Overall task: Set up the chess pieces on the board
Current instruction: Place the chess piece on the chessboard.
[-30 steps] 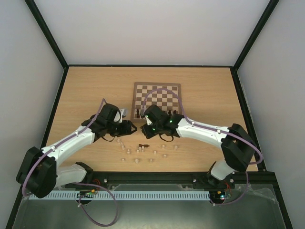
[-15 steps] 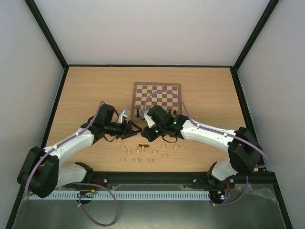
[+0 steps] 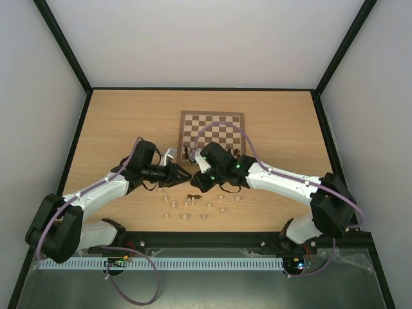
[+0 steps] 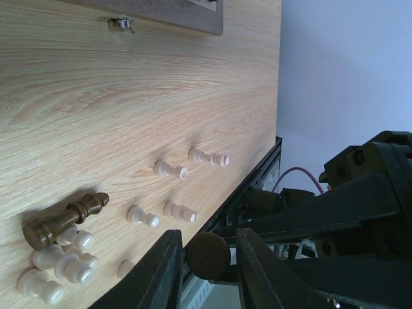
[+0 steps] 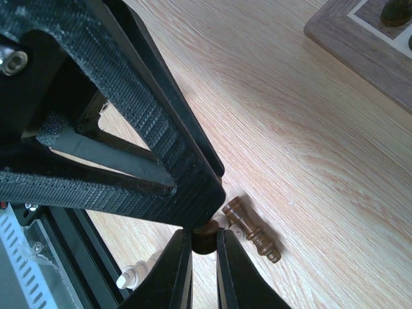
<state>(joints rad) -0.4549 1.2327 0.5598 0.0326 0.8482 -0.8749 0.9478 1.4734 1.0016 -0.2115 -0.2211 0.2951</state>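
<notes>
Fingers of the right gripper (image 5: 201, 252) pinch a dark brown chess piece (image 5: 206, 230) above the tabletop (image 3: 122, 129), near of the board (image 3: 212, 115), while the left gripper (image 4: 209, 242) narrowly brackets it, contact unclear, with pale chessmen (image 3: 187, 205) and a fallen dark chessman (image 5: 252, 229) close by.

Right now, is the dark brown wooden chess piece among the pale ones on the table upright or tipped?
Tipped. The dark brown wooden chess piece lies on its side on the wooden tabletop.

Matt wood tabletop (image 4: 129, 116), smooth dk chessman (image 4: 208, 255)
</notes>
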